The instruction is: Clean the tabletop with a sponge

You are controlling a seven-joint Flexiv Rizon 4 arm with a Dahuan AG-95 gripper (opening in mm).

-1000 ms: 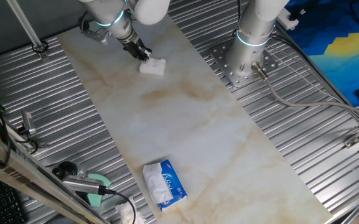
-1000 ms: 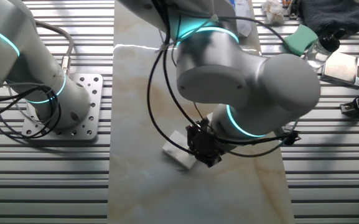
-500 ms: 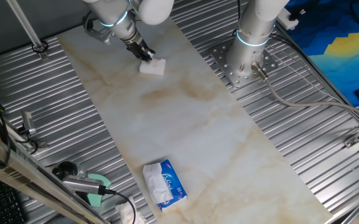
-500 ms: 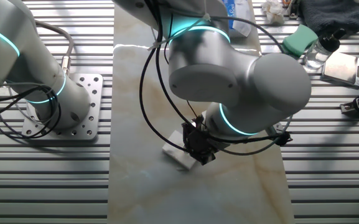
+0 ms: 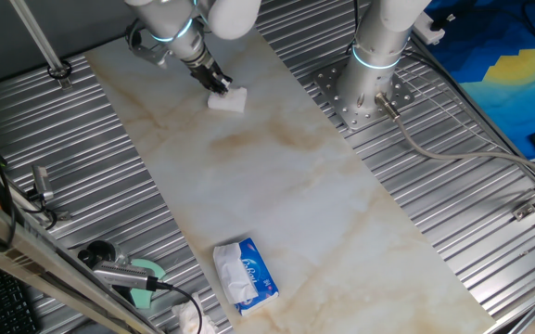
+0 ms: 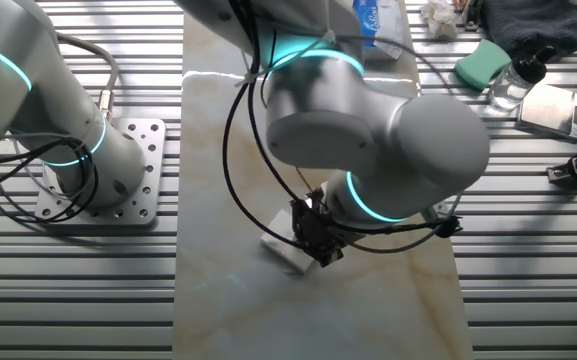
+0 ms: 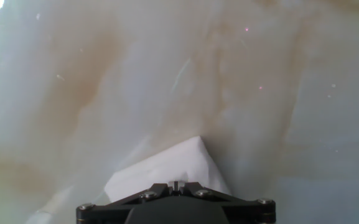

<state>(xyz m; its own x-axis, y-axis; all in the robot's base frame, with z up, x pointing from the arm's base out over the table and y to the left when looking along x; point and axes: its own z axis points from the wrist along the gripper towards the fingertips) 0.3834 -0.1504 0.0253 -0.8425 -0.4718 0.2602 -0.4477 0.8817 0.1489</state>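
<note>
The white sponge (image 5: pixel 229 99) lies flat on the white marble tabletop (image 5: pixel 276 186) near its far end. My gripper (image 5: pixel 217 85) is shut just over the sponge's edge, not holding it. In the other fixed view the sponge (image 6: pixel 285 243) sticks out to the left of the black gripper (image 6: pixel 315 238), under the big grey arm. In the hand view the sponge (image 7: pixel 170 168) shows as a white wedge just ahead of the gripper (image 7: pixel 175 185), with veined tabletop (image 7: pixel 167 74) beyond.
A blue-and-white tissue pack (image 5: pixel 245 274) lies at the tabletop's near end. A second arm's base (image 5: pixel 369 79) stands on ribbed metal to the right. Tools, a green item (image 5: pixel 145 292) and a crumpled tissue (image 5: pixel 190 320) lie at the lower left.
The gripper has moved a short way over the slab while the sponge stayed in place; the arm shifted slightly left in the other fixed view. The gripper still does not hold the sponge.
</note>
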